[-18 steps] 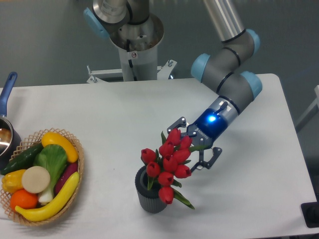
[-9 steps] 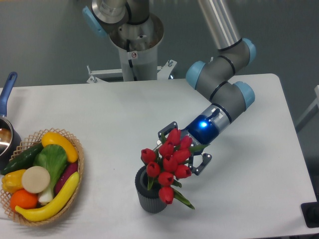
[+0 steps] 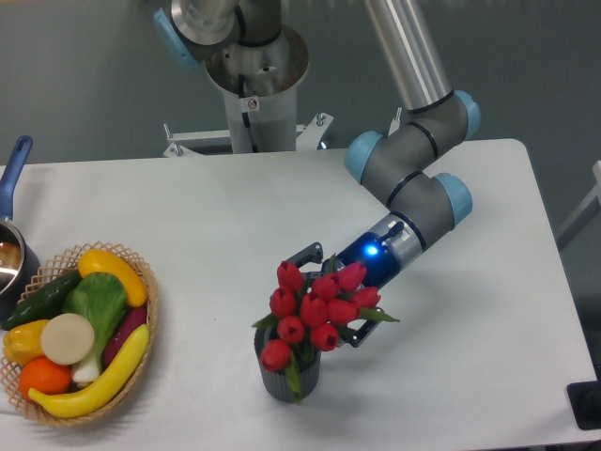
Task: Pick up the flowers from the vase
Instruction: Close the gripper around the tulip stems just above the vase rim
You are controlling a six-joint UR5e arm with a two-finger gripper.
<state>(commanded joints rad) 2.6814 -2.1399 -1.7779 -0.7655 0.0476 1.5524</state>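
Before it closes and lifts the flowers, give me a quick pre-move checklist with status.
1. Gripper at the flowers: ok, its fingers show on either side of the bunch, behind the buds.
2. Jaw state: open, not clamping yet.
3. What the fingers bracket, stems or only buds: cannot tell, hidden.
4. Flowers seated in the vase: ok, stems go into it, bunch leaning right toward the gripper.
5. Vase upright on the table: ok.
6. Lift path: ok, the basket of vegetables and the pot sit far left, nothing shows above the bunch.
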